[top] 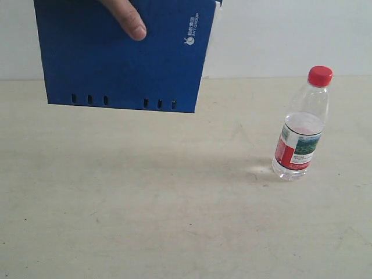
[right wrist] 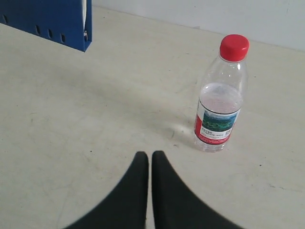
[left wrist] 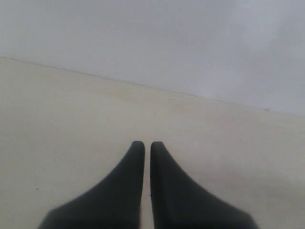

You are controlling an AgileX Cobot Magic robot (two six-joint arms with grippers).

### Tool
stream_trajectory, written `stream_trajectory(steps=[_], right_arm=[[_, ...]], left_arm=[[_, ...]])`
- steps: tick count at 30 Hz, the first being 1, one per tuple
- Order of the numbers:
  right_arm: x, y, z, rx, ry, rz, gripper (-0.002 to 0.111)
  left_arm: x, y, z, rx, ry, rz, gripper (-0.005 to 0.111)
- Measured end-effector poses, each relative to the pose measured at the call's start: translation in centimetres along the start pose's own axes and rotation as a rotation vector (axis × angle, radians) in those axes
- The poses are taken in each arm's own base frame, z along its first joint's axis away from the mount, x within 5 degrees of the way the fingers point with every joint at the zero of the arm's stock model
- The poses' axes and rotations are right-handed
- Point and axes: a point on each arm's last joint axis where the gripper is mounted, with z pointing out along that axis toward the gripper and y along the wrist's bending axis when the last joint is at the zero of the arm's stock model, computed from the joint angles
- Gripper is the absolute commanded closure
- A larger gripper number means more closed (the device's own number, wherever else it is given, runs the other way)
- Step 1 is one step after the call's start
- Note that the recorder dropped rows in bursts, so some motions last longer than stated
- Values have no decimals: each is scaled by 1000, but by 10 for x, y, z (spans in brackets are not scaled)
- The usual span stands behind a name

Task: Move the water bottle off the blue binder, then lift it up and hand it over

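Note:
The water bottle (top: 303,125), clear with a red cap and a red, white and green label, stands upright on the beige table at the right. It also shows in the right wrist view, the water bottle (right wrist: 220,97) a little beyond my right gripper (right wrist: 150,155), which is shut and empty. A human hand (top: 127,18) holds the blue binder (top: 125,55) in the air at the upper left, slotted spine edge down; a corner of the blue binder (right wrist: 47,21) shows in the right wrist view. My left gripper (left wrist: 144,144) is shut over bare table. Neither gripper appears in the exterior view.
The beige table (top: 145,221) runs back to a pale wall (top: 279,35). The binder casts a soft shadow (top: 174,165) on the table left of the bottle.

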Motion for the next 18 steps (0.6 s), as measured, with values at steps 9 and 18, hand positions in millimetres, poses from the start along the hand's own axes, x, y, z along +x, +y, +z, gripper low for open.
stream_trajectory(steps=[9,18], right_arm=[[-1,0,0,-2,-8,-124,109],[-1,1,0,-10,-8,-138,109]], left_arm=[[7,2,1,-4,11,130,102],[7,1,1,-2,10,88,102]])
